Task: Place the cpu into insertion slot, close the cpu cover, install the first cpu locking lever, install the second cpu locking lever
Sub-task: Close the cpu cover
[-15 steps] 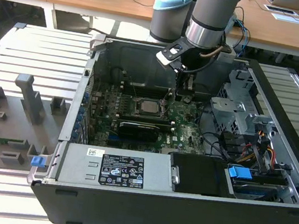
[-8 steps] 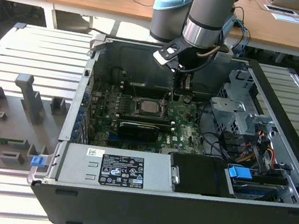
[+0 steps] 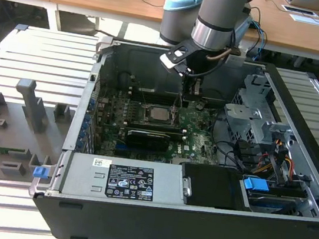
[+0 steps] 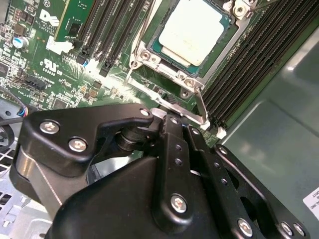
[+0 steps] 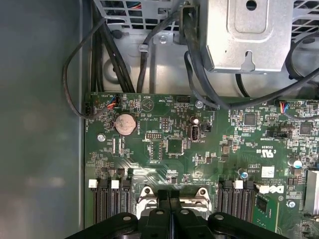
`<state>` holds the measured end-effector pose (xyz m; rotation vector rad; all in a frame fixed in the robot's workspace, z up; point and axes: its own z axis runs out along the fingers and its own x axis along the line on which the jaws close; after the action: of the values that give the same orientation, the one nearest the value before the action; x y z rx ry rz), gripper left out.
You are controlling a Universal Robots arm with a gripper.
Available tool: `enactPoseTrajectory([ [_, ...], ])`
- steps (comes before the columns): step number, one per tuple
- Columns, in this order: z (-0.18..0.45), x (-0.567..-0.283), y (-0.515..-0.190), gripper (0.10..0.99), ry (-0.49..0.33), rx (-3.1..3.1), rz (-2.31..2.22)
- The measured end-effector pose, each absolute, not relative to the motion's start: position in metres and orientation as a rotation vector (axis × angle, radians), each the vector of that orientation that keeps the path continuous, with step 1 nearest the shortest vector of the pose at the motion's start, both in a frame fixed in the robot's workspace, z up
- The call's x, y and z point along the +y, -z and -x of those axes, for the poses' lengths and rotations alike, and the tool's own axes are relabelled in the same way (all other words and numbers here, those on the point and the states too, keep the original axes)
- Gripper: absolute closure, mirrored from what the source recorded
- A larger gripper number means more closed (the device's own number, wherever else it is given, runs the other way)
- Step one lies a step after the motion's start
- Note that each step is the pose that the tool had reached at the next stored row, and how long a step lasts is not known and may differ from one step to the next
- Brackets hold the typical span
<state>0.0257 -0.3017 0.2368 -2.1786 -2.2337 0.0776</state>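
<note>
The cpu lies flat in the insertion slot on the green motherboard, silver-grey top up; the exterior view has the cpu mid-board. The silver cpu cover stands open at the socket's edge. One thin wire locking lever runs along one side of the socket. A second lever stands beside the socket corner, close to my fingertips. My gripper is shut, its black fingers pressed together, just beside the socket's edge with nothing visibly between them. In the exterior view the gripper hangs low just on the cpu's right.
Long black memory slots flank the socket on both sides. Black cables and a metal drive cage crowd one end of the case. The power supply fills the case's front. Grey fixtures stand on the table at the exterior view's left.
</note>
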Motion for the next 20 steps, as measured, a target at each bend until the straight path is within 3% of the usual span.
enactPoseTrajectory([
  [20,0.002,-0.302,-0.237,0.980,-0.078,-2.234,2.179],
])
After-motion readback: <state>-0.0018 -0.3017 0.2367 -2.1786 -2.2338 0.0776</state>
